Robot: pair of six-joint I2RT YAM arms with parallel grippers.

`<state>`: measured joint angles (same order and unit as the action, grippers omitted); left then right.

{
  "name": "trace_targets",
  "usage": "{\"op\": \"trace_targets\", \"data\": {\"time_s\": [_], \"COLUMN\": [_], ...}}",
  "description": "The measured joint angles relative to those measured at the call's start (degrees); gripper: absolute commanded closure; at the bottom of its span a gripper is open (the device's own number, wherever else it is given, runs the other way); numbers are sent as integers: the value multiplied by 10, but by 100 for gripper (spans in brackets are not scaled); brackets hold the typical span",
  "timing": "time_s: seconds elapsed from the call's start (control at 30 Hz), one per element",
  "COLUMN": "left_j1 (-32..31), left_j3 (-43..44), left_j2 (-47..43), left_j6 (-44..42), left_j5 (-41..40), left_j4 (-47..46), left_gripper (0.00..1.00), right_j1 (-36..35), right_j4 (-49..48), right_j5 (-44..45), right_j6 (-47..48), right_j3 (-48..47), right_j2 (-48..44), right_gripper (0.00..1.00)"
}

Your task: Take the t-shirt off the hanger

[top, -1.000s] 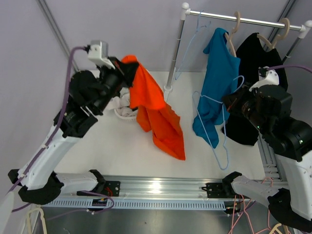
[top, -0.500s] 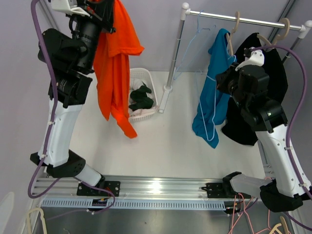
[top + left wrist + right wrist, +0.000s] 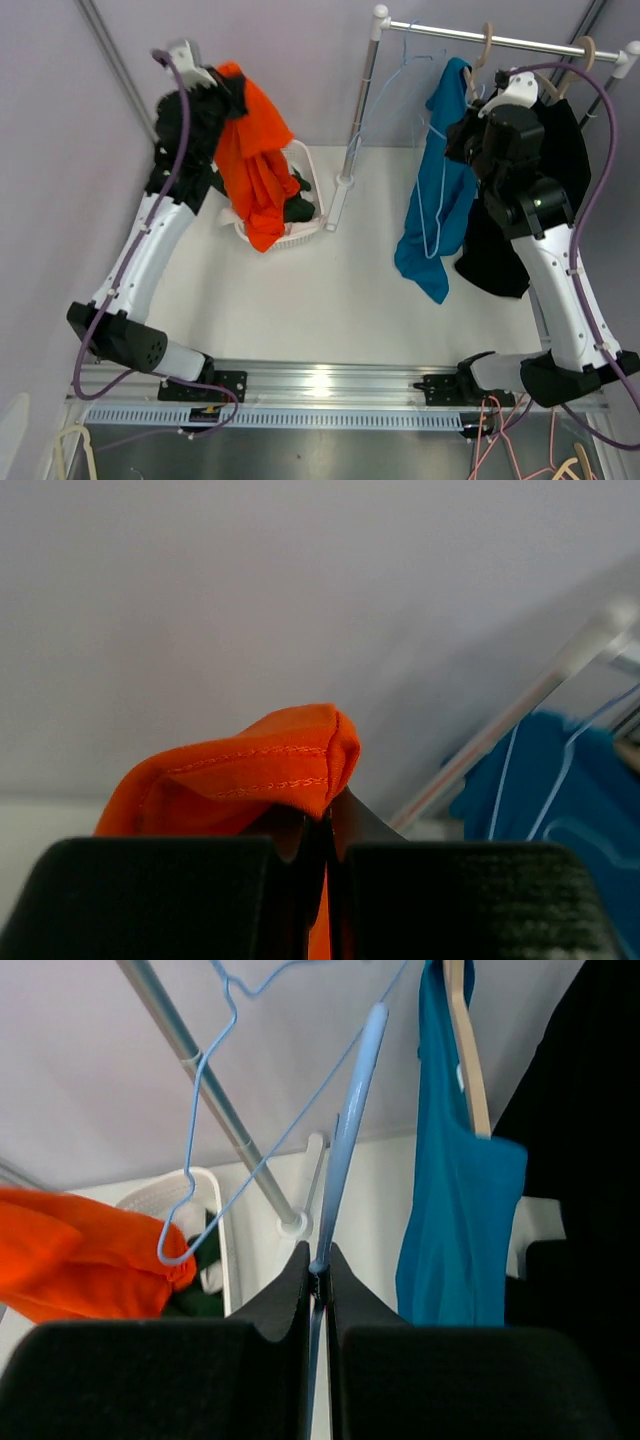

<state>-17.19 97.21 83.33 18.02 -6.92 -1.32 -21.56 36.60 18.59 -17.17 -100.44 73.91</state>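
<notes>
The orange t-shirt [image 3: 262,175] hangs bunched from my left gripper [image 3: 228,88], its lower end resting in the white basket [image 3: 300,233]. In the left wrist view the jaws [image 3: 328,825] are shut on a hemmed fold of the orange t-shirt [image 3: 250,770]. My right gripper [image 3: 458,135] is shut on a bare light blue wire hanger [image 3: 437,215], held in front of a teal shirt. In the right wrist view the hanger's wire [image 3: 355,1090] runs up from between the closed jaws [image 3: 320,1265]. No shirt is on that hanger.
A clothes rail [image 3: 500,41] on a pole [image 3: 358,110] stands at the back right. It carries another blue wire hanger [image 3: 405,50], a teal shirt [image 3: 445,170] and a black shirt [image 3: 565,150] on wooden hangers. Dark green clothing [image 3: 297,208] lies in the basket.
My left arm has come down from high up and lowered the orange t-shirt onto the basket. My right gripper has moved up and back toward the rail with the blue hanger.
</notes>
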Motion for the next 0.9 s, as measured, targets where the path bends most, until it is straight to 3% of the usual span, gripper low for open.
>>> {"op": "trace_targets", "data": {"time_s": [0.17, 0.4, 0.47, 0.53, 0.57, 0.6, 0.63, 0.77, 0.9], "left_j1": [-12, -21, -21, -18, -16, -13, -11, -11, -15], "left_j3": [-208, -295, -312, -314, -314, -312, -308, -304, -308], "left_j2": [30, 187, 207, 218, 218, 218, 218, 188, 93], "left_j6": [110, 248, 271, 282, 286, 287, 289, 286, 274], "left_j5": [-42, 2, 23, 38, 47, 57, 68, 86, 82], "left_j4": [47, 92, 92, 89, 86, 84, 81, 92, 136], "left_gripper": [99, 99, 95, 75, 57, 16, 1, 1, 1], "right_j1": [7, 9, 10, 12, 12, 12, 13, 13, 13], "right_j4": [3, 12, 19, 26, 26, 28, 29, 30, 27], "right_j5": [14, 30, 33, 40, 45, 50, 54, 73, 86], "right_j6": [26, 62, 75, 87, 94, 99, 103, 118, 132], "right_j3": [-94, -190, -242, -304, -334, -356, -373, -394, -394], "right_j2": [76, 162, 193, 231, 250, 264, 276, 303, 321], "right_gripper": [100, 100, 100, 100, 100, 100, 100, 100, 100]}}
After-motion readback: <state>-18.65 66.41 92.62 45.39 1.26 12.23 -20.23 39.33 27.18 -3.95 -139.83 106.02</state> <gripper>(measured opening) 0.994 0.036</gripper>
